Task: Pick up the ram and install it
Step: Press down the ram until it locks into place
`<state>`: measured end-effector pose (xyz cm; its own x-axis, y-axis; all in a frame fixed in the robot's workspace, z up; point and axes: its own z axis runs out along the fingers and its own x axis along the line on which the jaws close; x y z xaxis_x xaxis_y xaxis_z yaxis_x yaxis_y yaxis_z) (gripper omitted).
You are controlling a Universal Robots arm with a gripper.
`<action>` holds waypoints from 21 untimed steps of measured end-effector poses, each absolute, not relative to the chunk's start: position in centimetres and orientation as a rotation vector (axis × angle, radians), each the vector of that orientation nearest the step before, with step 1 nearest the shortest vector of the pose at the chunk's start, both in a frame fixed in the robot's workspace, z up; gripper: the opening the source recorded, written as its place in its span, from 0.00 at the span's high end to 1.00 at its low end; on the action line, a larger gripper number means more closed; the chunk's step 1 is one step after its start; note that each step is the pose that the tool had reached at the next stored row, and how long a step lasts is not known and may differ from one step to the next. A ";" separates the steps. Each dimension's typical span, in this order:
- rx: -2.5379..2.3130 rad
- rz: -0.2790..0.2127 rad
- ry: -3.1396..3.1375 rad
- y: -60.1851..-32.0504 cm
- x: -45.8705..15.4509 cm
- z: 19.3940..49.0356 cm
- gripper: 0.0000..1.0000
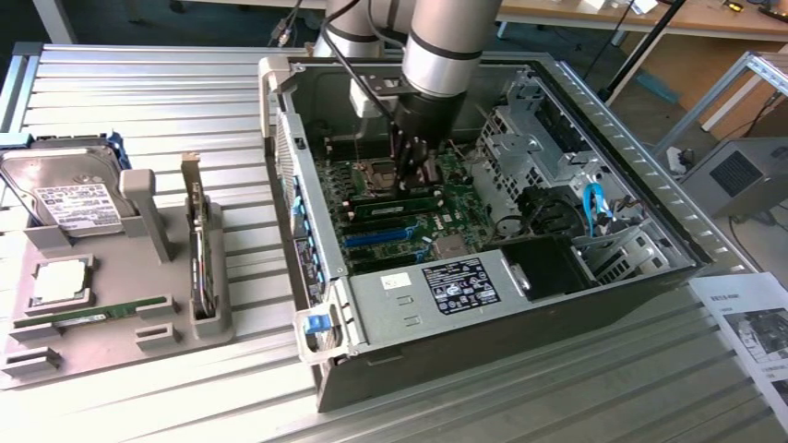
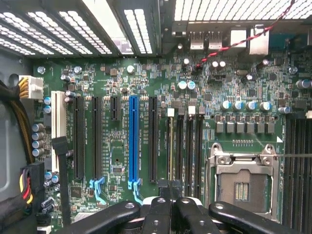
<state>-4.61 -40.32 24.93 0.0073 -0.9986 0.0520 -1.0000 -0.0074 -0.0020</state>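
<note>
My end effector is inside the case, fingers pressed together on the upper edge of the ram, which lies directly below them in the board's slots beside the socket. Its long axis runs along the slot, toward the drive-cage side.

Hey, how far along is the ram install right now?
Done: the ram is off the bench and inside the computer case, standing in a memory slot beside the CPU socket.
Now: the tool is shut right over it.
Left: moving the tool away. Whether the stick is fully seated cannot be told.
Another green stick lies on the grey holder.
</note>
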 end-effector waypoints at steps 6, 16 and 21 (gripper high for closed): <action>2.204 0.060 -2.188 -40.3 -5.6 24.9 0.89; 2.206 0.063 -2.190 -40.3 -7.4 24.9 0.89; 2.206 0.064 -2.190 -40.3 -8.0 24.9 0.89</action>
